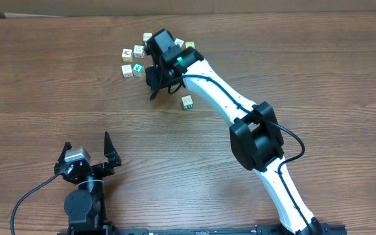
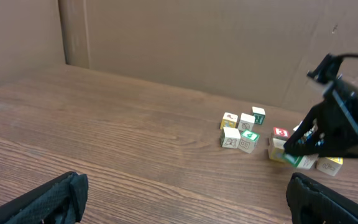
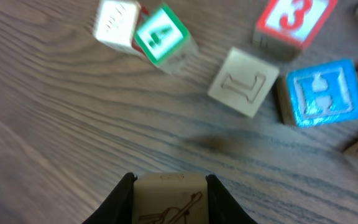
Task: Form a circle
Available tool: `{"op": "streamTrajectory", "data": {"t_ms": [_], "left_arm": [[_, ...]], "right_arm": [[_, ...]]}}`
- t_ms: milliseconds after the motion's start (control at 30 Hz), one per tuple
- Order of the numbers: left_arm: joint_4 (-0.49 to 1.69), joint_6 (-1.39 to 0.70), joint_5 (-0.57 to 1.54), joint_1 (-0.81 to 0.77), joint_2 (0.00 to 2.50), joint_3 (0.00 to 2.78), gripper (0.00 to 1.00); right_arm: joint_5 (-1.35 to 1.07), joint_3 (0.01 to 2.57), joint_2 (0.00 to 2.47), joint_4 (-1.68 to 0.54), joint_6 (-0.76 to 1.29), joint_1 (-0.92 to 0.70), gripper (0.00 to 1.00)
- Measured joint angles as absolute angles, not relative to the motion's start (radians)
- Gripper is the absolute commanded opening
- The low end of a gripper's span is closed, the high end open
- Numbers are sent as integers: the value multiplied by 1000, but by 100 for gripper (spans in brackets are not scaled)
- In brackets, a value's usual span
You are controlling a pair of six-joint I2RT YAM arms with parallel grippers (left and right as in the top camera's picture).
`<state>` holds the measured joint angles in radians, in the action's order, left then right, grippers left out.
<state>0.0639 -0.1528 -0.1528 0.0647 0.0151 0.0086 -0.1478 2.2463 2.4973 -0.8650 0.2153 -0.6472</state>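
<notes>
**Right gripper (image 1: 158, 83) clamped on a tan cube (image 3: 169, 202)**

The cluster (image 1: 128, 68) of 5 small picture cubes sits upper centre of the overhead frame, just left of that gripper. Left gripper (image 1: 87, 153), lower left, has its fingers spread apart.

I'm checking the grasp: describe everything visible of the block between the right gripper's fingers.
The block is a small pale cube, wooden-looking, with a thin engraved line drawing on its uncoloured visible face. It sits square between the right gripper's two black fingers, which press its left and right sides. Only part of it shows, and it is apart from the other blocks.
</notes>
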Motion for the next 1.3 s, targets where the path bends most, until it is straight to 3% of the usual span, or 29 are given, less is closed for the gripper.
{"op": "streamTrajectory", "data": {"t_ms": [733, 1000, 1300], "left_arm": [[64, -153, -153, 65, 15, 9, 100], [64, -153, -153, 65, 15, 9, 100], [64, -153, -153, 65, 15, 9, 100]], "right_arm": [[-74, 2148, 2497, -686, 234, -455, 18], [-88, 2223, 2471, -841, 234, -459, 18], [-89, 2282, 2186, -1156, 232, -450, 18]]}}
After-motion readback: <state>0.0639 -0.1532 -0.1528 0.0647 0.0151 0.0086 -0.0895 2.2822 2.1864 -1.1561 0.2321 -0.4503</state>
